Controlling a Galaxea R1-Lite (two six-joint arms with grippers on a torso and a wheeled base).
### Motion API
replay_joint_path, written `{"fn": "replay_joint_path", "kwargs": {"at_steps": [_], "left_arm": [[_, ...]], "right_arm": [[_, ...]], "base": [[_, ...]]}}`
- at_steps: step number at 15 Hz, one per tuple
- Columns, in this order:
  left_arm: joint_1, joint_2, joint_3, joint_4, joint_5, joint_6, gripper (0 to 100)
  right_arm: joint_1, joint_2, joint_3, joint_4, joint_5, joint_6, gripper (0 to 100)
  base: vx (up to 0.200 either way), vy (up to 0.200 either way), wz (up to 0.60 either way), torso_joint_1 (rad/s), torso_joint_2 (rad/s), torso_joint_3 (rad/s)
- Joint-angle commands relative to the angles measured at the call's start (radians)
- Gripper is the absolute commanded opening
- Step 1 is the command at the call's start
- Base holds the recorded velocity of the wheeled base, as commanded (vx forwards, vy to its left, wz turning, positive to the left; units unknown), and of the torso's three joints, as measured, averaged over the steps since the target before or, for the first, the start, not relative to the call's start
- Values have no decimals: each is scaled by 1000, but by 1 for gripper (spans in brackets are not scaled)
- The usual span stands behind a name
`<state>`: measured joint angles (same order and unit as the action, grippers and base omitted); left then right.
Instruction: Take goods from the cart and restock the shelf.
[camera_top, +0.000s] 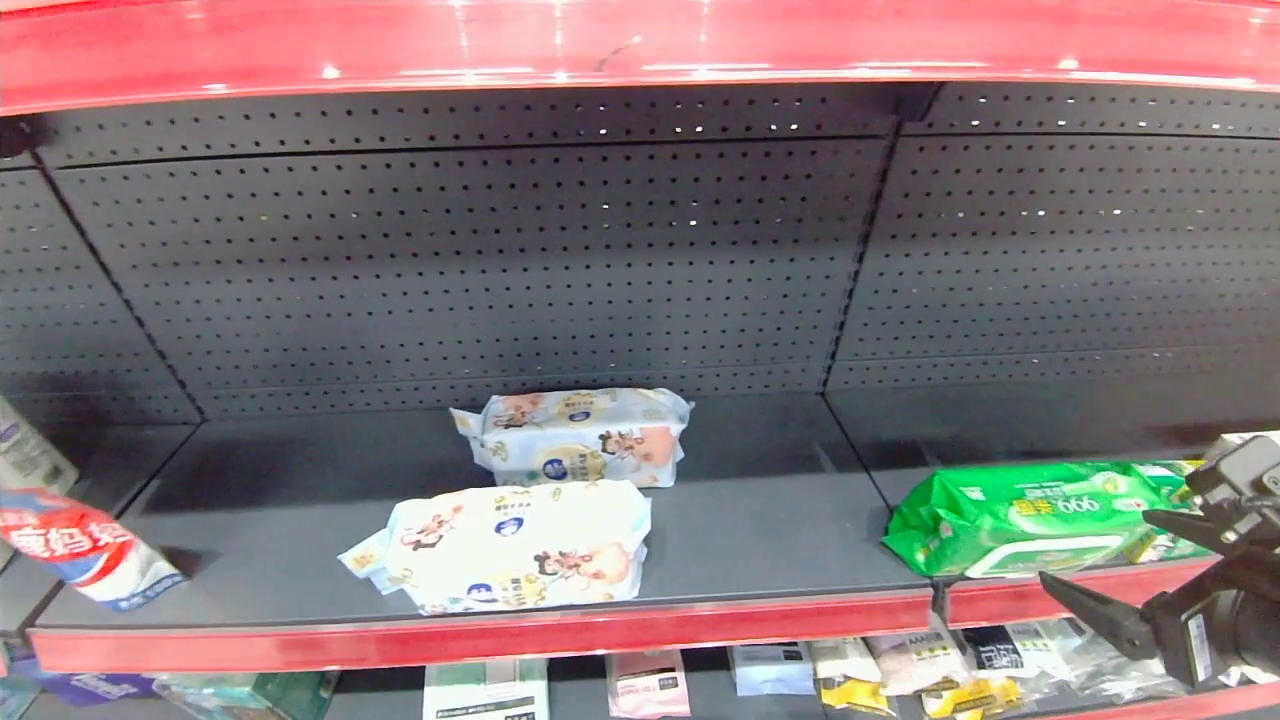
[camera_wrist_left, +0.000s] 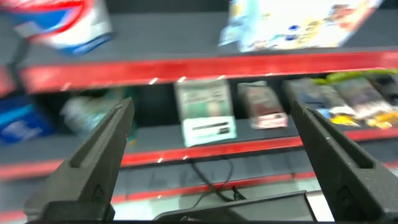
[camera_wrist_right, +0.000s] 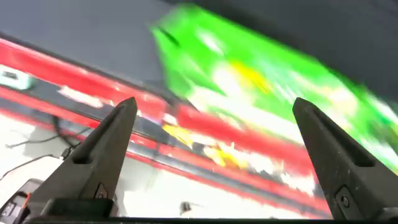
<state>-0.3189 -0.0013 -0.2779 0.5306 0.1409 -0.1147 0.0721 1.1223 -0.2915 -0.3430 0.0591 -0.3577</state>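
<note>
Both pincers gape wide, empty: right gripper (camera_top: 1095, 548) just beside the green pack (camera_top: 1010, 515) lying at the shelf (camera_top: 780, 540) front edge, left gripper (camera_wrist_left: 211, 104) facing the lower racks (camera_wrist_left: 186, 155); I reckon that pack's placed, next I fetch another from the cart.

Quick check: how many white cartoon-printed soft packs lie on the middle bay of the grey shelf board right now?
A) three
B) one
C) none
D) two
D: the front white cartoon-printed soft pack lies near the edge and the rear white cartoon-printed soft pack lies behind it, both on the grey shelf board.
</note>
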Motion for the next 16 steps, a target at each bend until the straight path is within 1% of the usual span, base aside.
{"fn": "replay_joint_path", "kwargs": {"at_steps": [1,2,3,4,5,6,7,9,12,13,14,15,16], "left_arm": [[0,1,2,0,0,3,100],[0,1,2,0,0,7,100],[-5,1,0,-1,-1,10,100],[-20,1,2,0,-1,35,100],[-40,1,0,-1,-7,55,100],[-57,1,2,-1,-26,66,100],[-58,1,2,-3,-35,64,100],[-58,1,2,-12,-40,66,100],[-58,72,0,-167,-43,41,100],[-60,112,-3,-219,-43,40,100],[-58,167,-9,-278,-43,40,100],[-60,211,-15,-320,-43,38,100],[-58,302,-30,-388,-41,38,100]], "right_arm": [[0,-52,8,-1,2,2,100],[-3,-99,26,-1,-1,11,100],[-28,-142,43,-1,-1,19,100],[-72,-197,71,-2,7,46,100],[-92,-265,98,-2,10,85,100],[-84,-366,118,1,19,138,100],[-83,-461,133,2,34,157,100],[-78,-582,172,18,50,163,100],[-77,-869,261,151,54,171,100],[-74,-957,281,211,56,201,100],[-66,-1073,281,311,70,250,100],[-68,-1115,255,374,80,286,100],[-71,-1121,256,366,65,299,100]], "base": [[0,0,0,0,0,0],[0,0,0,0,0,0],[0,0,0,0,0,0],[0,0,0,0,0,0],[0,0,0,0,0,0],[0,0,0,0,0,0],[0,0,0,0,0,0],[0,0,0,0,0,0],[0,0,0,0,0,0],[0,0,0,0,0,0],[0,0,0,0,0,0],[0,0,0,0,0,0],[0,0,0,0,0,0]]}}
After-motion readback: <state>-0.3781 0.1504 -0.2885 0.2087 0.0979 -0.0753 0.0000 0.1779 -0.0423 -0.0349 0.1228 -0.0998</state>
